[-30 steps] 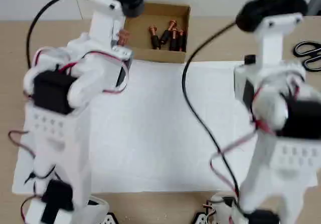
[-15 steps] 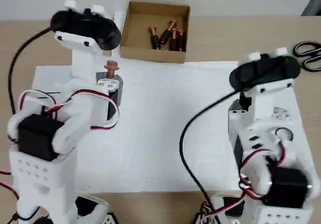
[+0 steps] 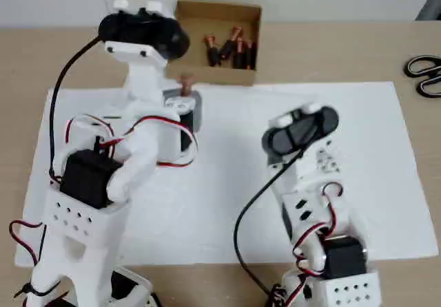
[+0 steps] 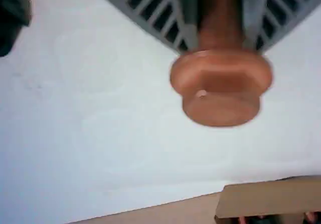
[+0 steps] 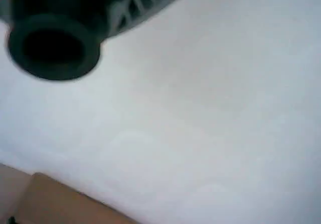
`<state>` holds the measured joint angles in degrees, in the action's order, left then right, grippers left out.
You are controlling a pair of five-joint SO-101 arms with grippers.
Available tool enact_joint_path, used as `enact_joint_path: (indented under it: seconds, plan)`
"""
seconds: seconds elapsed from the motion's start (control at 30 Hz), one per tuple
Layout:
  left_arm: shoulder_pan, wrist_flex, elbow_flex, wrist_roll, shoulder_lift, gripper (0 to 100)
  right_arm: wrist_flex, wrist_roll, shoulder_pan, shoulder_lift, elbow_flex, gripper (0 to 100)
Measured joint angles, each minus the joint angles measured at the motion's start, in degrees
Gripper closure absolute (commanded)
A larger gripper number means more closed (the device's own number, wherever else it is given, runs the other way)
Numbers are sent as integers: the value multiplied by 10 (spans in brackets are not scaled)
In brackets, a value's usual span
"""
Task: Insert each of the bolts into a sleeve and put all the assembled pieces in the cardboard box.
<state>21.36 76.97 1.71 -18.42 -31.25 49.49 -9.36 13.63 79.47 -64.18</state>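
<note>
A copper bolt (image 4: 220, 83) is clamped by its shank between the grey fingers of my left gripper (image 4: 220, 13), head outward. From above, this bolt (image 3: 186, 82) and the left gripper (image 3: 184, 97) hang over the white sheet just in front of the cardboard box (image 3: 180, 42). The box holds several assembled copper-and-black pieces (image 3: 231, 49). My right gripper (image 5: 60, 8) is shut on a black sleeve (image 5: 52, 45), whose open bore faces the camera. The right arm (image 3: 300, 131) stands over the middle right of the sheet, hiding its gripper from above.
A white sheet (image 3: 227, 190) covers most of the wooden table. Black scissors (image 3: 424, 73) lie at the right edge. A few small screws (image 3: 325, 157) sit on the right arm itself. A box corner (image 5: 60, 204) shows past the sleeve.
The left arm has carried the bolt to the right, closer to the box's front. The right arm has swung left and toward the sheet's middle.
</note>
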Motion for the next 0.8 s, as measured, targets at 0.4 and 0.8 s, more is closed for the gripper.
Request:
enact_joint_path:
  seconds: [0.4, 0.8]
  plan:
    - [8, -165, 90, -39, 0, 994, -87, 98, 28, 229, -249, 995]
    - [67, -276, 198, -45, 1, 994, -87, 119, 113, 229, -253, 995]
